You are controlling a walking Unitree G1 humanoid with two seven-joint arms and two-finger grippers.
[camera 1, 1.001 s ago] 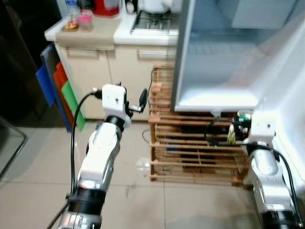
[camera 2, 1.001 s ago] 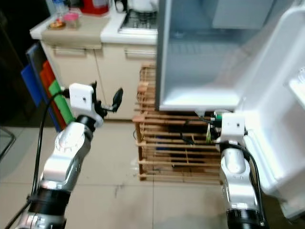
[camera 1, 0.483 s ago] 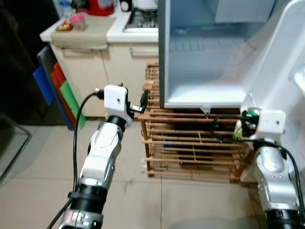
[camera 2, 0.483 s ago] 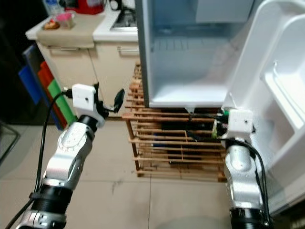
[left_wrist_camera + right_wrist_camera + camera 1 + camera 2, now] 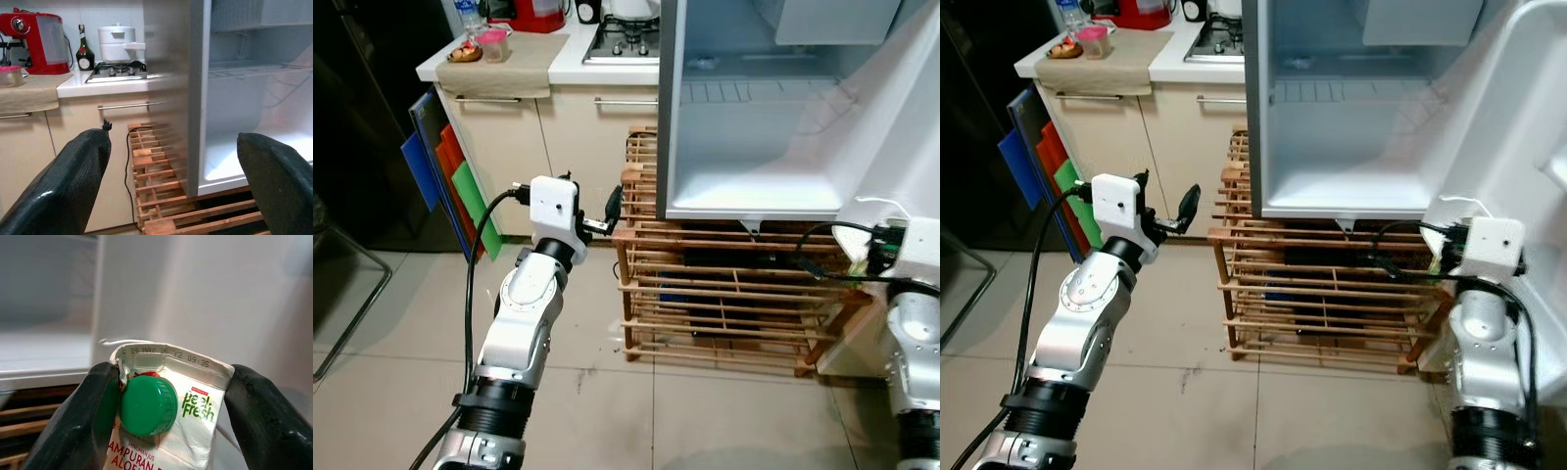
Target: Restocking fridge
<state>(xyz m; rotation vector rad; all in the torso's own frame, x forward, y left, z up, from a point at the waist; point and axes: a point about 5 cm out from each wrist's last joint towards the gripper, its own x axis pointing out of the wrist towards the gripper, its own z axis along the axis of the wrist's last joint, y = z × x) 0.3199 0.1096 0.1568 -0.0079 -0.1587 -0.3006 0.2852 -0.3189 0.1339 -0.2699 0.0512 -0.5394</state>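
Observation:
A small white fridge (image 5: 754, 186) stands open on a wooden slatted rack (image 5: 724, 299), its inside bare, its door (image 5: 911, 127) swung out to the right. My right gripper (image 5: 164, 401) is shut on a juice carton (image 5: 195, 406) with a green screw cap (image 5: 147, 405). It holds the carton low, at the foot of the open door, to the right of the rack (image 5: 1322, 304). My left gripper (image 5: 612, 208) is raised at the fridge's left front corner, open and holding nothing, its black fingers (image 5: 73, 186) spread wide.
A kitchen counter (image 5: 519, 59) with a gas hob (image 5: 626, 39), a red appliance (image 5: 29, 41) and a dark bottle (image 5: 84, 51) runs left of the fridge. Coloured cutting boards (image 5: 445, 181) lean against the cabinet. A metal frame (image 5: 347, 304) stands at far left on the tiled floor.
The view has swung left and back. My right gripper with the carton has drifted right, from in front of the rack towards the door's foot. The left arm keeps its pose.

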